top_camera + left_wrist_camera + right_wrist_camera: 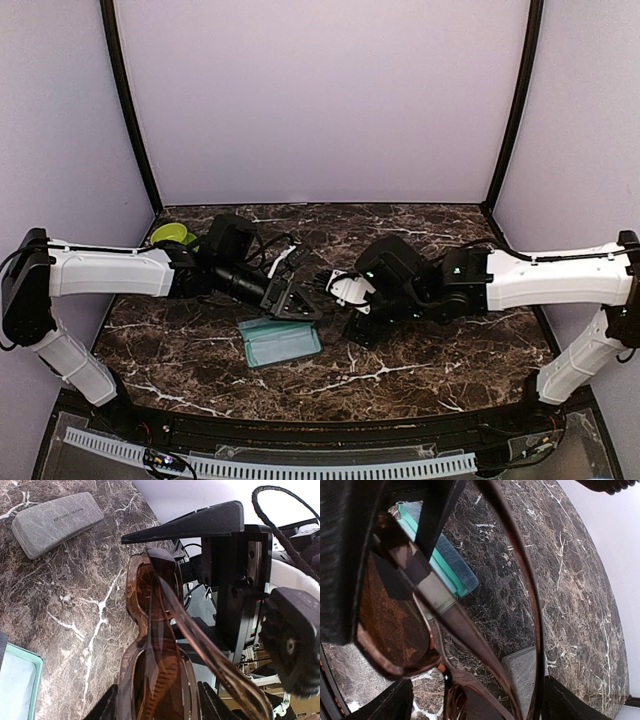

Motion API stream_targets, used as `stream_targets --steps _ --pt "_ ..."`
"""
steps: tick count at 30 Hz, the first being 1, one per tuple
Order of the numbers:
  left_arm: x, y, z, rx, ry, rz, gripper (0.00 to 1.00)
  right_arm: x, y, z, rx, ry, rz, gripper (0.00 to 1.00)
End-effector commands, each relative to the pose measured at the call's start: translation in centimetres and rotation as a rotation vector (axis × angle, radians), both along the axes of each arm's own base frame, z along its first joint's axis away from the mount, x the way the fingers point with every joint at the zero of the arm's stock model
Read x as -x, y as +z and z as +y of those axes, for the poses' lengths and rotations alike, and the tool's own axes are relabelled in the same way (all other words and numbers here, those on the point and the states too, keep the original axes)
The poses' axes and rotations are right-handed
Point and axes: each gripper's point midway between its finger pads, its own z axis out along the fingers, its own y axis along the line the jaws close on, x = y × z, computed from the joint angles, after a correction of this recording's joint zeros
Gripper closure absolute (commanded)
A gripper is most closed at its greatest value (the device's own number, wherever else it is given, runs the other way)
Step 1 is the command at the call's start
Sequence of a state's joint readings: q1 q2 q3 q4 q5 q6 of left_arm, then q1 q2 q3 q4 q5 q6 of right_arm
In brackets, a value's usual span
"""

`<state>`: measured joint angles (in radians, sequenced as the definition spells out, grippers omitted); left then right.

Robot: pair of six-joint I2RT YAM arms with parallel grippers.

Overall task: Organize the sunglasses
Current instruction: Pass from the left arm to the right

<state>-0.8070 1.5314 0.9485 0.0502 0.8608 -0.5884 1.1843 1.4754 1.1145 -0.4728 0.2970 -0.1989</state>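
Sunglasses (pixel 155 645): the brown-lensed pair is held off the table, between the two grippers near mid-table.

Left gripper (pixel 161 707): jaws pinch the sunglasses at one lens. The frame sits between both fingers.

Right gripper (pixel 477 707): jaws are spread wide, with a finger on either side of the pair. Cannot tell whether they touch it.

Orientation: the long axis of the front runs straight out from the left gripper toward the right gripper, roughly left to right across the table. One lens is in the left jaws; the other lens (pixel 390 625) is out beyond them, at the right gripper's end. A temple (pixel 210 655) leaves the far end of the front and slants back toward the left gripper, standing off the lenses rather than folded flat.

Surface: the table (pixel 430 350) is dark brown marble with white veins. A teal case (pixel 280 342) lies open on it, just on the near side of the grippers. A grey case (pixel 55 522) lies closed, apart from the teal one. A lime-green object (pixel 172 234) sits at the far left corner, partly hidden by the left arm.

Room: pale lilac walls (pixel 320 100) stand on three sides. Black poles (pixel 128 110) stand at the back corners.
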Motion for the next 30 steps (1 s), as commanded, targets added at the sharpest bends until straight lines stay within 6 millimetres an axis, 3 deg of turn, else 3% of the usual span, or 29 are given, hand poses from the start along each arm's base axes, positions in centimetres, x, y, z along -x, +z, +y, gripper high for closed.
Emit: stream_targets --steps 1,5,17,22,30 --pt "0.1 1.0 -0.3 0.035 -0.028 -0.004 1.0 -1.4 2.4 1.7 -0.042 -0.01 -0.072 0.15" --pt "0.2 0.9 -0.3 0.032 -0.031 0.003 1.0 -1.8 2.5 2.0 -0.027 -0.01 -0.093 0.18" --pt "0.2 0.2 -0.5 0.024 -0.042 0.022 1.0 -1.5 2.7 2.3 -0.021 0.017 -0.095 0.42" --pt "0.2 -0.1 -0.7 0.02 -0.043 0.034 1.0 -1.2 2.7 2.5 -0.019 0.029 -0.092 0.44" --pt "0.1 -0.2 -0.8 0.02 -0.045 0.041 1.0 -0.9 2.7 2.5 -0.019 0.039 -0.096 0.37"
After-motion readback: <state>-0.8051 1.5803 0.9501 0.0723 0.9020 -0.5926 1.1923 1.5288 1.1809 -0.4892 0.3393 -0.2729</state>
